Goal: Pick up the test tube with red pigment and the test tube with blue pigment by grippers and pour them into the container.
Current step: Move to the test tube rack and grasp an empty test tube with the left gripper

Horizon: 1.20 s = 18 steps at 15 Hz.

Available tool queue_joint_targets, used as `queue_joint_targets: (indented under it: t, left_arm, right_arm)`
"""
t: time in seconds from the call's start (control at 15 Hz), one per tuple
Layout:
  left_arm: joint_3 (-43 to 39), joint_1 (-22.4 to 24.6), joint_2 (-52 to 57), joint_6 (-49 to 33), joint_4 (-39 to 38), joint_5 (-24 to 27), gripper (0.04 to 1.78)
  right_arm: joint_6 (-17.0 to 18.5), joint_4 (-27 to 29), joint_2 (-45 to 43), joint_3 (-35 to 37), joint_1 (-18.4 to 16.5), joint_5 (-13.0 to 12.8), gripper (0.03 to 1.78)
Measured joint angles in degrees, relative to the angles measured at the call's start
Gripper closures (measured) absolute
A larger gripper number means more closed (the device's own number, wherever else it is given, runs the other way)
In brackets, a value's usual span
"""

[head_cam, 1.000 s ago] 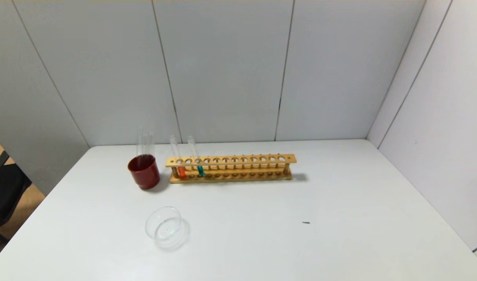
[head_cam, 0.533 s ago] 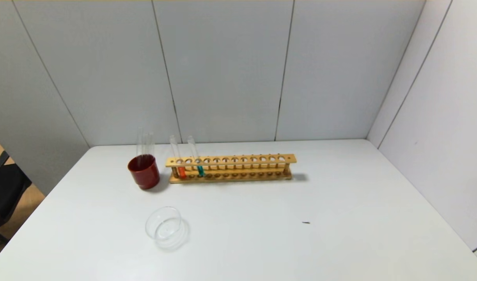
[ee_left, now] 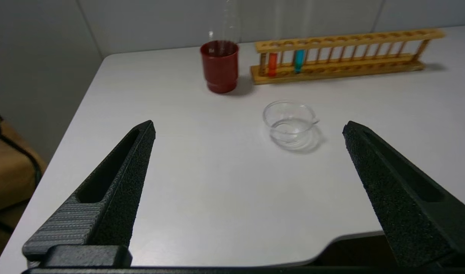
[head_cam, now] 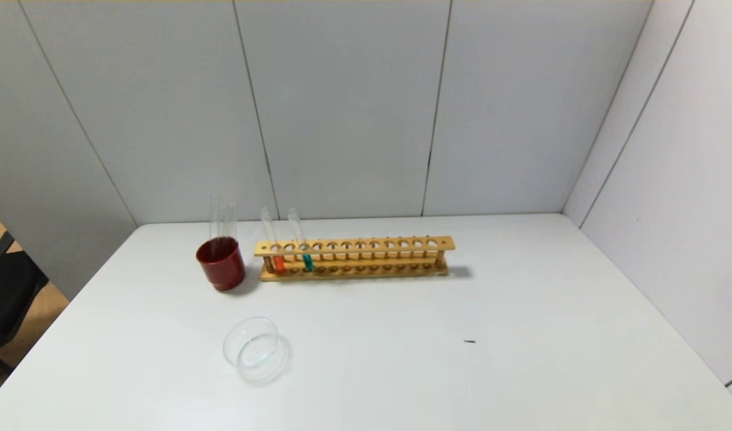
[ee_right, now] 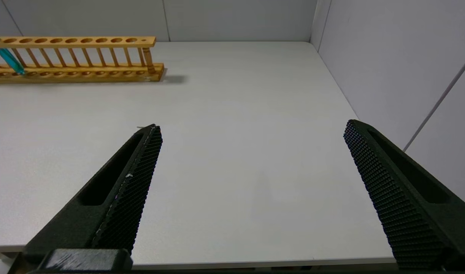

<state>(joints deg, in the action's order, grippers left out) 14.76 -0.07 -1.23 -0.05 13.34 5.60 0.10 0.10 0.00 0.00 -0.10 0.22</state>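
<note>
The test tube with red pigment [head_cam: 278,263] stands in the left end of a wooden rack [head_cam: 366,258], and the test tube with blue pigment [head_cam: 307,261] stands two holes to its right. Both also show in the left wrist view, red [ee_left: 272,63] and blue [ee_left: 299,60]. The clear glass container [head_cam: 251,345] sits on the table in front of the rack, and it also shows in the left wrist view [ee_left: 289,122]. My left gripper [ee_left: 248,127] is open and empty above the table's near edge. My right gripper [ee_right: 251,127] is open and empty at the near right edge. Neither shows in the head view.
A dark red cup [head_cam: 221,263] with plain clear tubes stands left of the rack. A small dark speck [head_cam: 469,342] lies on the white table [head_cam: 521,359]. Grey walls close the back and right. A black chair [head_cam: 6,287] stands off the left edge.
</note>
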Motion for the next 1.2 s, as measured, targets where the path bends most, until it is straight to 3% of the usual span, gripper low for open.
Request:
queue_joint_targets:
  t: [0.27,0.6,0.93,1.2]
  left_arm:
    - [19.3,-0.1,-9.4,-1.7,11.1,7.4,0.08]
    - [34.5,-0.2,-32.0,-1.8,8.8,7.9,0.08]
    - [40.8,-2.1,-55.0,-1.8,-3.3,-2.0,0.08]
    - [40.3,-10.4,-67.7,-1.9,-13.7,-11.2,0.08]
  right_arm:
    - [0.0,0.0,0.0,0.0,0.0,0.0,0.06]
    - [0.0,0.0,0.0,0.0,0.0,0.0,0.06]
    - [0.0,0.0,0.0,0.0,0.0,0.0,0.06]
    - [0.0,0.0,0.0,0.0,0.0,0.0,0.06]
